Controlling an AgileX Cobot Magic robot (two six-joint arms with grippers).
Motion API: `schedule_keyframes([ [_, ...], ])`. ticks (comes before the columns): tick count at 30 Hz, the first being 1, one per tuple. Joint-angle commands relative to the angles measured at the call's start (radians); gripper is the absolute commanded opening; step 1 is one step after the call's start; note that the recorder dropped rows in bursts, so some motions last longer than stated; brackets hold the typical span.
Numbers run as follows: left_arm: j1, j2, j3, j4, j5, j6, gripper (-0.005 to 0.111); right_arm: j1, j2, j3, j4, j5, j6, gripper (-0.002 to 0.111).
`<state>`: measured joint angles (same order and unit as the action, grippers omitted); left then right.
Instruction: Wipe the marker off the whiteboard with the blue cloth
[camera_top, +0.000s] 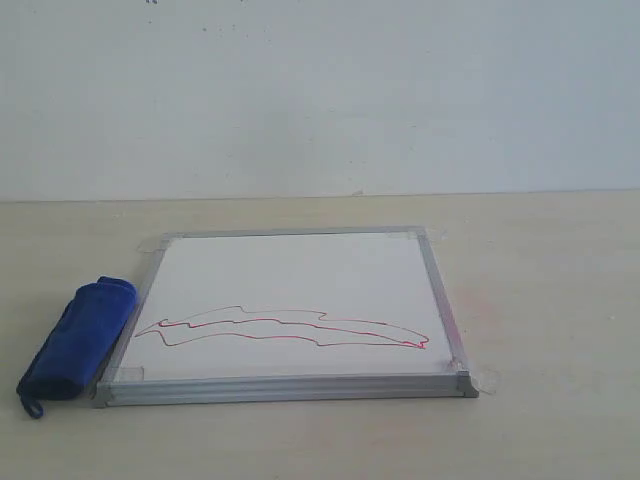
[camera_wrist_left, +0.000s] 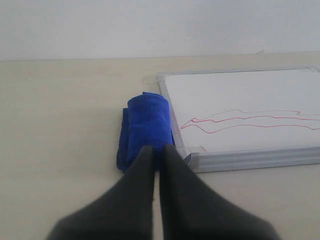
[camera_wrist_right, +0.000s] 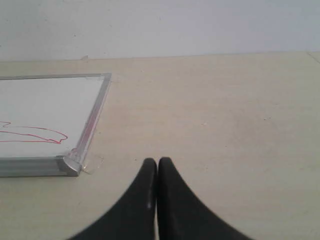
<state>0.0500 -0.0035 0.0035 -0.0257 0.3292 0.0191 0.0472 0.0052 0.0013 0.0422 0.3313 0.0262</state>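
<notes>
Blue cloth (camera_top: 78, 340) lies rolled on the pale counter (camera_top: 540, 300), just beside the whiteboard (camera_top: 300, 270) on the left of the exterior view, its long side running along the silver frame and seemingly touching it; a small loop hangs off the near end. The marker (camera_top: 290, 325), a long pointed outline in thin red and dark wavy lines, crosses the lower part of the board and looks whole from tip to tip; no smear or gap shows in any of the 3 views.

Neither arm appears in the exterior view. In the left wrist view the left jaws are clenched tight together and grasp nothing; their tips point at the near end of the cloth, though I cannot tell whether they touch it. The right jaws are likewise pressed together and empty, hanging over bare counter near the board's taped corner, apart from it.

By my reading the task stands at 0 steps done: the cloth is not picked up and the board is not wiped. What is left is everything; the left jaws would need to part, take the roll, carry it onto the board and rub along the whole outline.
</notes>
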Motion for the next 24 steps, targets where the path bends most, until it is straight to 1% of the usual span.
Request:
schedule_keyframes([
  [1, -0.001, 0.003, -0.004, -0.008, -0.015, -0.004, 0.004, -0.007, -0.005, -0.001, 0.001, -0.009, -0.003, 0.0],
  [12, -0.001, 0.003, -0.004, -0.008, -0.017, -0.004, 0.004, -0.007, -0.005, -0.001, 0.001, -0.007, -0.003, 0.0],
  [18, -0.001, 0.003, -0.004, -0.008, -0.077, -0.002, 0.004, -0.007, -0.005, -0.001, 0.001, -0.007, -0.003, 0.0],
  [20, -0.001, 0.003, -0.004, -0.008, -0.116, -0.002, 0.004, -0.007, -0.005, -0.001, 0.001, -0.007, -0.003, 0.0],
  [21, -0.001, 0.003, -0.004, -0.008, -0.195, -0.002, 0.004, -0.007, -0.005, -0.001, 0.001, -0.007, -0.003, 0.0],
  [24, -0.001, 0.003, -0.004, -0.008, -0.37, -0.002, 0.004, -0.007, -0.005, -0.001, 0.001, -0.007, -0.003, 0.0],
])
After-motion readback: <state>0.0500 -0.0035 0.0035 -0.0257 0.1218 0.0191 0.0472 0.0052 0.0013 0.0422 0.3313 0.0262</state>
